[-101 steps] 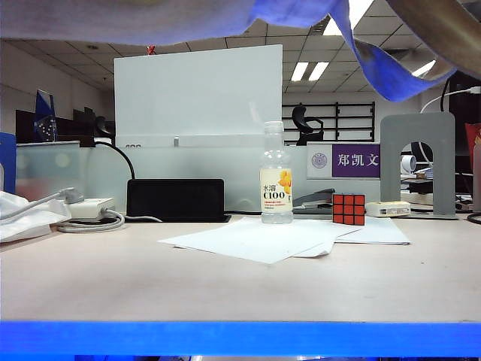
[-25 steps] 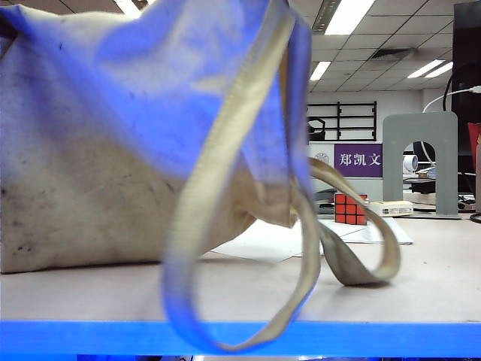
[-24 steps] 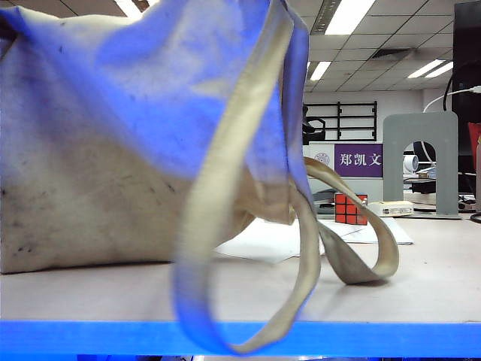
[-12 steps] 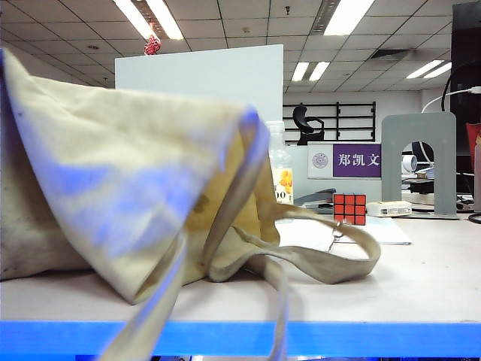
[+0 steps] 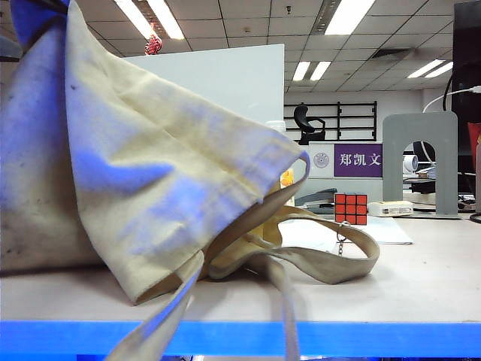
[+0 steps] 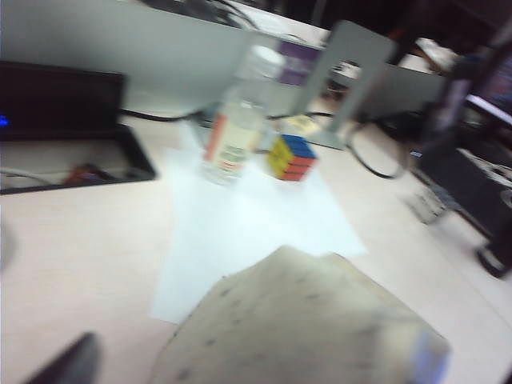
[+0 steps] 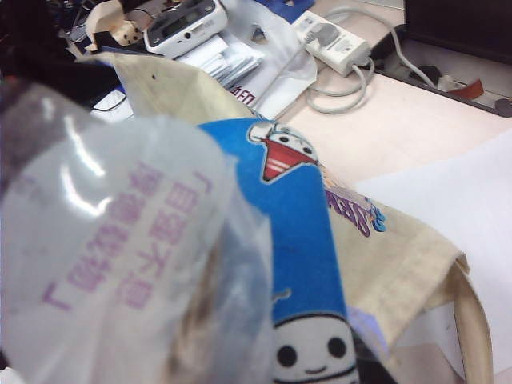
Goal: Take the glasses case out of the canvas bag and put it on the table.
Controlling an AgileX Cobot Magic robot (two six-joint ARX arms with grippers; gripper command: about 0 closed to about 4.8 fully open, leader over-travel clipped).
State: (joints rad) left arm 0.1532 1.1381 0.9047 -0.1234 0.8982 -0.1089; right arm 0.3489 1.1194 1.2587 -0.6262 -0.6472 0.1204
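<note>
The canvas bag (image 5: 113, 188) lies slumped on the table (image 5: 421, 278), filling the left of the exterior view, its strap handles hanging over the blue front edge. In the right wrist view the blue glasses case (image 7: 300, 240) with a white face marking stands out above the printed side of the bag (image 7: 400, 240). My right gripper (image 7: 312, 370) is shut on the case; a dark finger shows beside it. A clear plastic wrapper (image 7: 120, 240) covers the other side. My left gripper (image 6: 240, 370) hovers open over the bag (image 6: 304, 320), one dark fingertip (image 6: 64, 360) far to the side. Neither gripper shows in the exterior view.
A red Rubik's cube (image 5: 349, 208), a drink bottle (image 6: 236, 120) and white paper sheets (image 6: 248, 224) sit behind the bag. A black tray (image 6: 64, 136) and a grey bookend (image 5: 418, 162) stand farther back. A power strip with cable (image 7: 336, 36) lies at the desk's far left.
Earlier the bag hung high with a strap loop swinging. It has since dropped onto the table, and its upper left edge now stands higher than half a second ago.
</note>
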